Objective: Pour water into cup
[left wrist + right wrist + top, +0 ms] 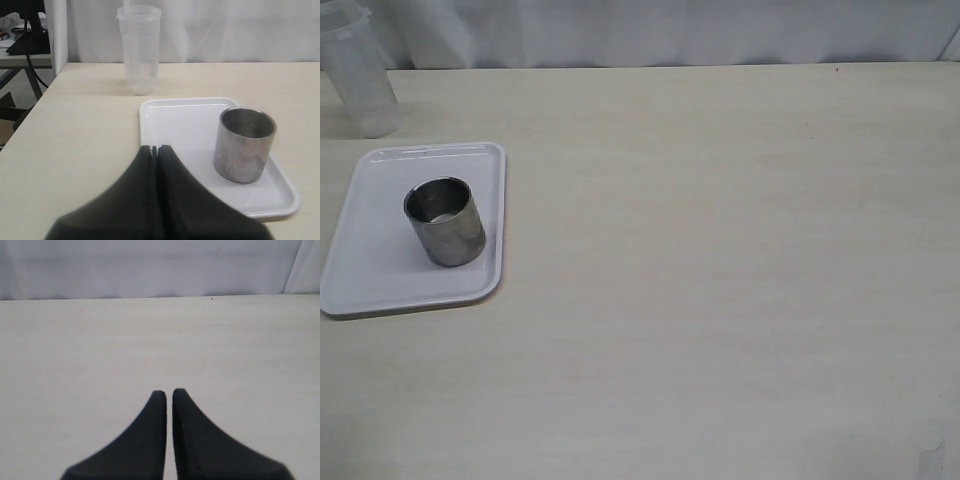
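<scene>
Your short cylindrical brushed-steel cup (445, 221) stands upright on a white rectangular plastic tray (380, 275), which lies flat on the pale wood-grain worktop (720, 260) close to its left edge. The cup sits nearer the tray's right side, with its dark inside open to the top.

The tall translucent plastic measuring beaker (358, 75) stands upright off the tray, on the worktop at the back left corner, just in front of the white curtain (670, 30). It is apart from both tray and cup. Any water in it is too faint through the cloudy wall for you to tell its level.

Your left gripper (154, 149) has its black fingers pressed together, pinching nothing. It faces the tray (180, 125), with the cup (245, 144) and the beaker (139, 50) beyond it.

Your right gripper (169, 392) has its fingers drawn almost together, only a thin slit between them, and nothing is held. It faces bare worktop (160, 340) towards the back edge. Neither arm shows in the exterior view.
</scene>
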